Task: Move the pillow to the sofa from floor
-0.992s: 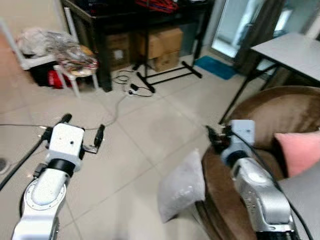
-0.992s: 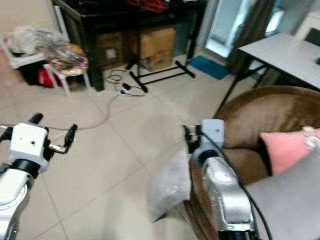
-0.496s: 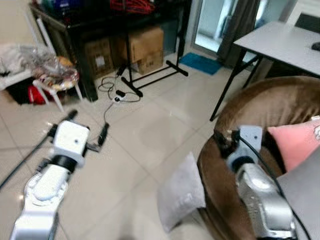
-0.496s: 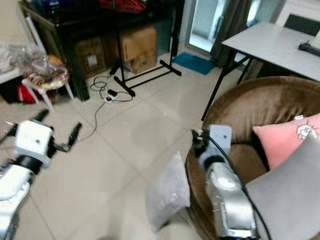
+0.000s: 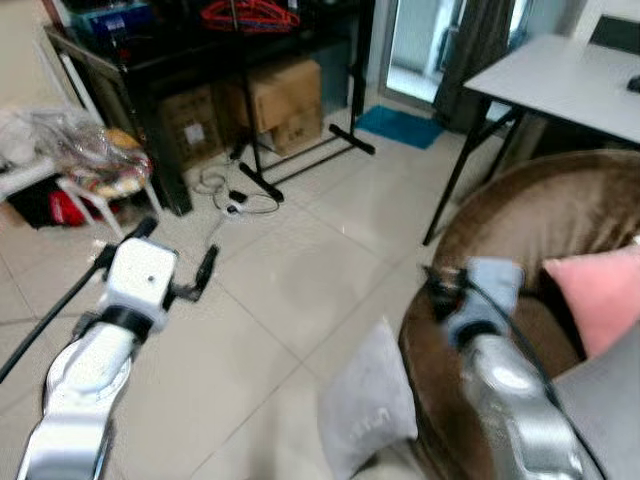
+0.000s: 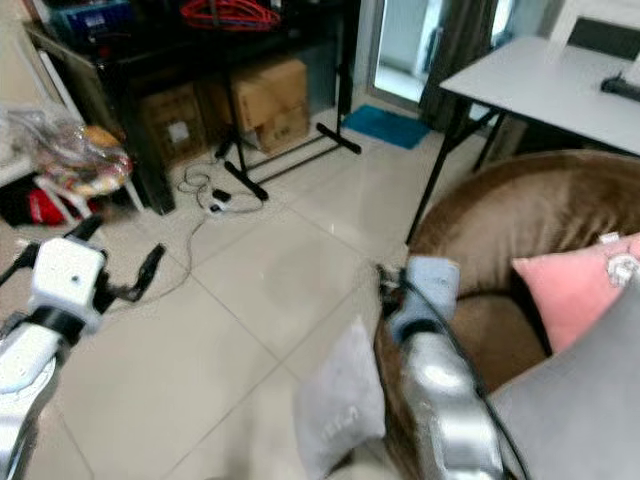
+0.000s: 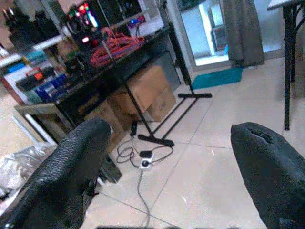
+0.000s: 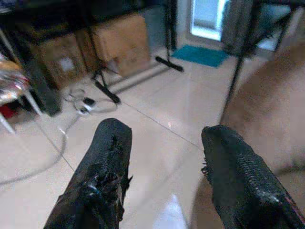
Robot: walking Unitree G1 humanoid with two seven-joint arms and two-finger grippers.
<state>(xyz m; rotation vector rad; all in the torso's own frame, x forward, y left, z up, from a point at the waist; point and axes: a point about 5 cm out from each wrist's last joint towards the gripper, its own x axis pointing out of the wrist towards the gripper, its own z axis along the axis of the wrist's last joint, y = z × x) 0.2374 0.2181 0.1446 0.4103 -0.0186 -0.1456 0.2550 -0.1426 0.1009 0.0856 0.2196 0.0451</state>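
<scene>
A brown sofa (image 5: 560, 230) stands at the robot's right, with a pink cushion (image 5: 605, 295) on its seat. The grey pillow (image 5: 370, 410) leans upright on the floor against the sofa's front. The left gripper (image 5: 175, 255) and the right gripper (image 8: 164, 167) both hang spread wide and empty above the tiles.

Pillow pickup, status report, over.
Both grippers, left and right, open, empty, raised. Grey pillow on floor against sofa. Nothing blocking it.
</scene>
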